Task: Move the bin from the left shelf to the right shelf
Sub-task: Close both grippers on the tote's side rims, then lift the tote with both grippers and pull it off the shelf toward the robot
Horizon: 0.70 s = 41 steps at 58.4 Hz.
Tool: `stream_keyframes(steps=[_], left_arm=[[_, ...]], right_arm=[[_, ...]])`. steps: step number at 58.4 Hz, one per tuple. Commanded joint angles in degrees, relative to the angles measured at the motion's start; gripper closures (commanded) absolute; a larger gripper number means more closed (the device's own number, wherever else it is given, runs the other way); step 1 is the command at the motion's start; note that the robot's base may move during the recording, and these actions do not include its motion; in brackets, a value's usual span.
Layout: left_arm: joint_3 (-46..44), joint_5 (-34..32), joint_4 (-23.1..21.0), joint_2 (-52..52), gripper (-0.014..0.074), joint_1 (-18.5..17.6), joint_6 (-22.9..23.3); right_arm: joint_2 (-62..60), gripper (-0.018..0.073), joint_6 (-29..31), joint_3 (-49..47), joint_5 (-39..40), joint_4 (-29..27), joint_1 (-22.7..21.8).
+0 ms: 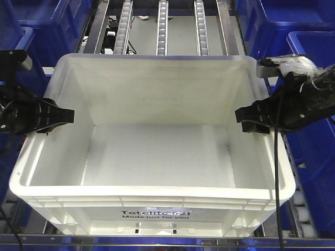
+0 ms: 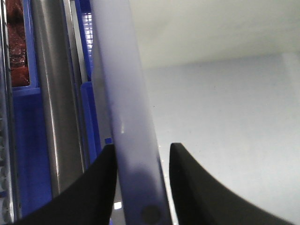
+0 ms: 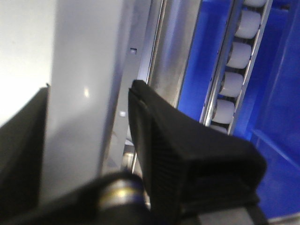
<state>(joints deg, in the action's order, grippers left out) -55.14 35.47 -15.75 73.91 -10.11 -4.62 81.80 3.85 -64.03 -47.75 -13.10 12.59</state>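
Holding the bin [image 1: 152, 194] by both side walls, open top up.
Pinching its left wall with the left gripper [image 1: 57, 116] jaws and its right wall with the right gripper [image 1: 248, 119] jaws, one finger inside and one outside each. Empty inside. Positioned just in front of the roller tracks [image 1: 163, 26], with blue crates [image 1: 309, 31] beyond either side.

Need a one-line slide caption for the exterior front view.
Left gripper and right gripper straddle opposite side rims of the empty white bin, blue crates around.
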Motion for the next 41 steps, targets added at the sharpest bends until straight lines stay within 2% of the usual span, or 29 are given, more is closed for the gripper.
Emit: stream_keyframes(steps=[1,5,41], left_arm=[[-1.5,-2.0,-1.2,-1.3,0.0561,-0.2,-0.8],[-1.5,-2.0,-1.7,-1.3,0.0605,-0.2,-0.8],[-1.5,-5.7,-4.0,-1.6,0.0604,-0.2,-1.3]], right_arm=[[-1.7,0.0508,-0.1,-1.9,1.9,-1.3,-0.1],[-1.7,0.0574,-0.1,-1.9,1.9,-1.3,-0.1],[-2.0,0.0564,1.6,-1.9,3.2,-1.4,-0.1]])
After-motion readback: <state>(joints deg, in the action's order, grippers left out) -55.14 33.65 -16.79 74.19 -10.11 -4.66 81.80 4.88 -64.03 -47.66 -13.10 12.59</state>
